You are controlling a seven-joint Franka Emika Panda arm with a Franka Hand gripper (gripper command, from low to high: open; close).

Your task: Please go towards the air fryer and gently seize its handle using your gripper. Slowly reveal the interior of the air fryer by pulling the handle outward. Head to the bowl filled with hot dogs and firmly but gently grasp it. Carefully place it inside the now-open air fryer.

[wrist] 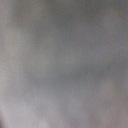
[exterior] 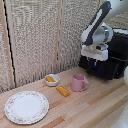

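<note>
- Air fryer [exterior: 116,57] at the exterior view's right, standing on the wooden surface [exterior: 95,107]: black, boxy, likely heavy enough to stay put during a slow pull.
- Handle not clearly made out; hidden behind the gripper [exterior: 93,62], which hangs close against the fryer's front.
- Probably rigid, smooth plastic: best taken square across the bar, pulled straight outward.
- State of the fingers impossible to tell; dark tips too small, wrist view a grey blur.
- Bowl [exterior: 52,80] well apart toward the exterior view's left, holding yellow-orange hot dogs [exterior: 50,78]; likely light, stiff, breakable, so take by the rim.
- Also near: pink mug [exterior: 79,82], loose orange stick [exterior: 63,91], floral-rimmed plate [exterior: 26,106].
- No brand, label or writing readable anywhere.
</note>
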